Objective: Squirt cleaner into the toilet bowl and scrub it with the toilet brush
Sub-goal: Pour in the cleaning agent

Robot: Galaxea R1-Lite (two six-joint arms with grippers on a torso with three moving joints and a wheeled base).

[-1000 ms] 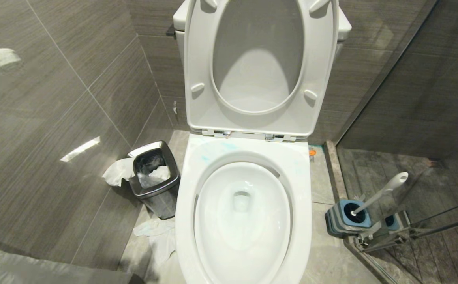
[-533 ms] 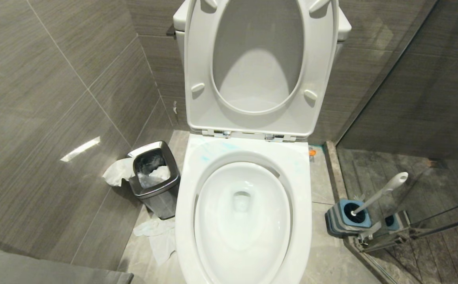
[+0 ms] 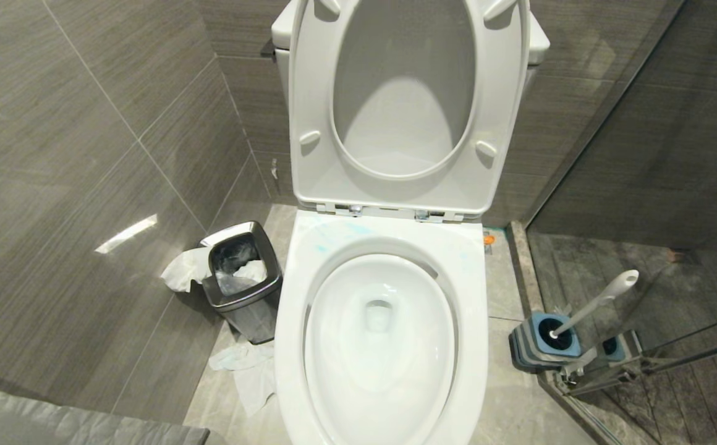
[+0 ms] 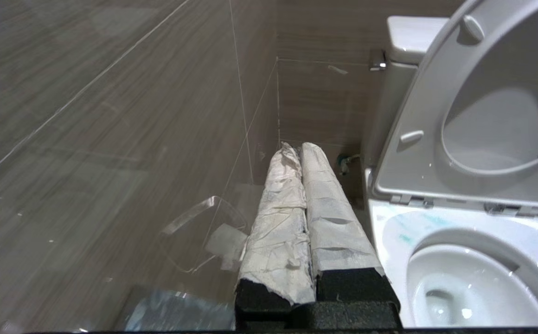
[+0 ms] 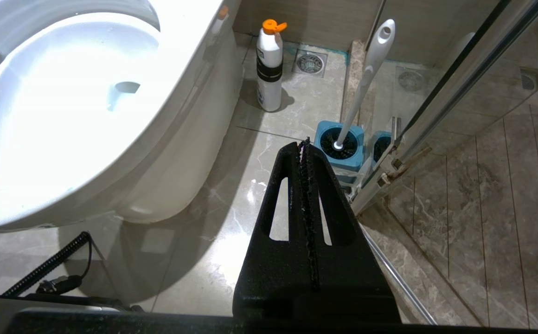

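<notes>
Toilet bowl (image 3: 380, 346), seat raised, cleaner (image 3: 321, 248) streaking its back rim, unchanged from a second ago. Toilet brush (image 3: 593, 303) sits in its holder (image 3: 541, 346) alongside. Left gripper (image 4: 297, 150) and right gripper (image 5: 304, 144) closed, empty.

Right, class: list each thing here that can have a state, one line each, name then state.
Seat: raised.
Bowl: uncovered, turquoise streaks on the rim.
Brush: standing in its holder, leaning.
Bottle: upright on the floor, orange cap open.
Bin: open, paper inside.
Left gripper: shut, empty, fingers wrapped in paper.
Right gripper: shut, empty.
</notes>
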